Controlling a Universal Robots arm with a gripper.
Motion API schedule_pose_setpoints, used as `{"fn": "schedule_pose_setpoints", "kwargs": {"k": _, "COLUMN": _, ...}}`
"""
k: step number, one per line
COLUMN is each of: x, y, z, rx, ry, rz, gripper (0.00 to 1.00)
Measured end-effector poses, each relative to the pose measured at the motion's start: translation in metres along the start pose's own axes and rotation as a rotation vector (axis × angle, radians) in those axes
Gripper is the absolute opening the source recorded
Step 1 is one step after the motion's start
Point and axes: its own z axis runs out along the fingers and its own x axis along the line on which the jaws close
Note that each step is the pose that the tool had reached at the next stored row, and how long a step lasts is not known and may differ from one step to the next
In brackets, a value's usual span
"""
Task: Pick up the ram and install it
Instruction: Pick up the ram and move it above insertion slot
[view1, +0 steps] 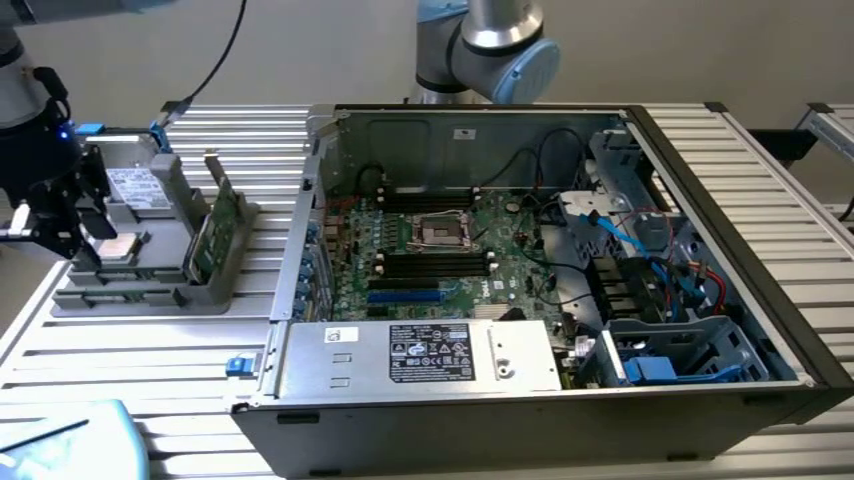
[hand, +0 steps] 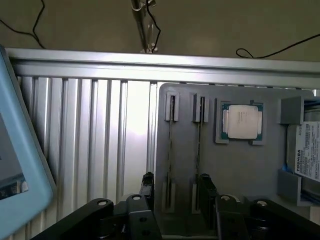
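At the exterior view's left edge of the slatted table (view1: 134, 350), a grey holder tray (view1: 120, 298) carries the ram (view1: 214, 238), which stands on its long edge in the tray's side nearest the camera. The gripper (view1: 60, 228) hangs above the tray's near side, over the ram, spread and holding nothing. The white label on the case's power supply (view1: 430, 352) is too small to read.

In the wrist view the gripper (hand: 176, 192) looks down on the tray (hand: 240, 170), its two black fingers (hand: 147, 186) apart. The ram (hand: 170, 145) shows as a thin edge in its slot, in line with the gap between them. A second thin edge sits in the neighbouring slot, close to the other finger.

To do this step well, I judge the fingers should be centred on one stick alone and kept parallel to its faces. The descent should be straight and the grip taken mid-length, well clear of the neighbouring slot.

The drive (hand: 310, 150) label reads "TOSHIBA"; the print on the processor (hand: 242, 121) cannot be read.
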Motion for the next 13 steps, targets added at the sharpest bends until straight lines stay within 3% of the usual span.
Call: {"fn": "schedule_pose_setpoints", "kwargs": {"k": 13, "x": 0.006, "y": -0.0036, "z": 0.0234, "rx": 0.0000, "ry": 0.0000, "rz": 0.000, "gripper": 0.49}}
